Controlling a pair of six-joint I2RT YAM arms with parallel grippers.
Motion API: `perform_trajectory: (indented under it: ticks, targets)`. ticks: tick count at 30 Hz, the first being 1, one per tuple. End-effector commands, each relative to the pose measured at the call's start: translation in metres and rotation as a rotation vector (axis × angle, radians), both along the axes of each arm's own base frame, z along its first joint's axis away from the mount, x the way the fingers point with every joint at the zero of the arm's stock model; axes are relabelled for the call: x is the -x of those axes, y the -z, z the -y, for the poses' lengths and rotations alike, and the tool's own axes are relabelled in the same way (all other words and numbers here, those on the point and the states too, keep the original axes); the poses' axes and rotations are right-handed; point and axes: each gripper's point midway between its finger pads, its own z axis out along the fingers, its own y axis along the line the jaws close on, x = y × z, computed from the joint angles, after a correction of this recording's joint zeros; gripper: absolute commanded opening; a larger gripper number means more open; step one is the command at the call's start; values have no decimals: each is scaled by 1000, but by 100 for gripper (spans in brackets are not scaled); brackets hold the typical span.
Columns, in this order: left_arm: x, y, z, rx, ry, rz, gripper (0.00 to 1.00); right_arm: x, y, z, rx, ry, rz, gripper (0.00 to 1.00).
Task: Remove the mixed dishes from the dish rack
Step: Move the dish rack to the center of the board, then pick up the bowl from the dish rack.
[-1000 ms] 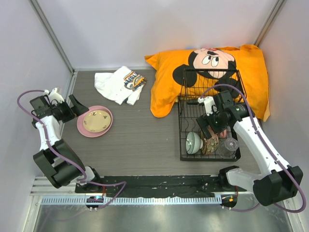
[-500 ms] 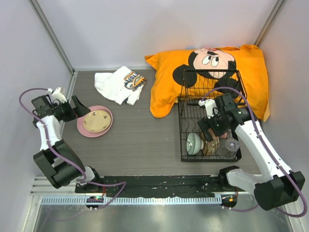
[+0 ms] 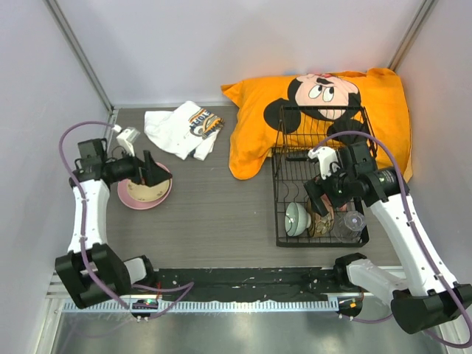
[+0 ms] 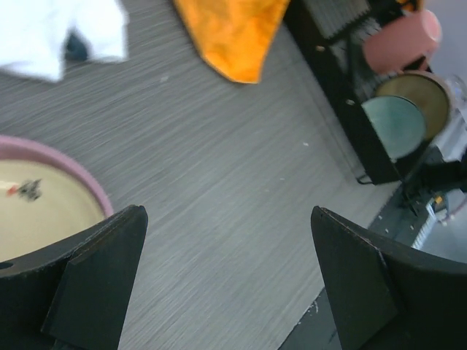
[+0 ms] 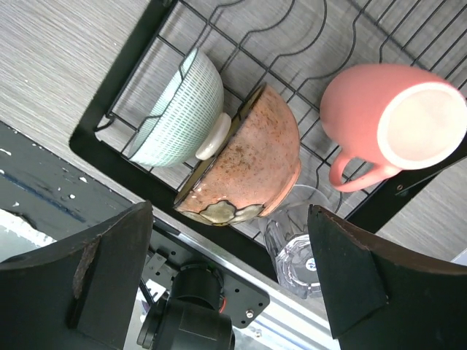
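- The bench point(image 3: 214, 221) carried everything: the unloaded plates at its left, the rack at its right.
- An orange pillow point(image 3: 254, 144) showed a cartoon mouse's face. No lettering on it could be read.
- The dish rack point(image 3: 277, 214) sat at the right with its far end over the pillow's edge. Propped like that, it would likely rock or slide if a dish were dragged rather than lifted.
- A white cloth point(image 3: 177, 129) had a small printed patch, too small to read.
- The pink plate point(image 4: 73, 157) was already out on the bench, with the tan plate point(image 4: 44, 211) lying in it.
- The left tool point(image 4: 230, 270) hovered at the plates' edge, fingers spread wide with nothing between them.
- The right tool point(image 5: 230, 270) hung above the near end of the rack, also spread wide and empty.
- The brown bowl point(image 5: 252, 157) stood on edge in the rack, touching the green bowl's foot. Pulling either one could tip its neighbour.
- The green bowl point(image 5: 179, 109) stood on edge just beside it, between wire bars that a descending finger could snag.
- The pink mug point(image 5: 394, 120) rested further along the rack, its handle pointing towards the glass.
- The clear glass point(image 5: 295, 244) lay at the rack's near rim, just beside the brown bowl. It looked slick and hard to see, so a nudge from the bowl or a poor pinch might send it off.
- No brand or label was legible on any dish.
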Motion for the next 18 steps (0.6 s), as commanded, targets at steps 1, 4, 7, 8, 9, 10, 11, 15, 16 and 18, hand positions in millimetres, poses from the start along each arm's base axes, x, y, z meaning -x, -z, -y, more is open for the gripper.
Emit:
perform_trajectory:
  ticks: [1,4,7,8,9,10,11,15,16,18]
  targets:
    - [18,-49,55,85,149,85,100,-10,-28,-6,-48,-17,115,91]
    - [19,-67,89,130,233,123,100,-22,-46,-3,-49,26,210,91]
    - [18,-75,125,188,285,95,100,-38,-66,6,-33,87,328,91]
    - [24,-76,144,209,322,60,100,-42,-70,10,-21,108,356,91]
    - [20,-78,151,199,314,63,100,-50,-79,17,-5,149,413,91]
    - [19,-81,161,200,330,72,100,-55,-84,22,12,180,445,91]
    - [25,-77,182,202,380,44,100,-58,-86,26,21,205,468,91]
    - [25,-82,226,220,419,-2,100,-72,-113,40,31,307,602,91]
    - [27,-89,238,220,429,13,100,-74,-117,42,29,326,619,91]
    - [22,-89,254,231,436,7,99,-77,-122,49,45,364,651,91]
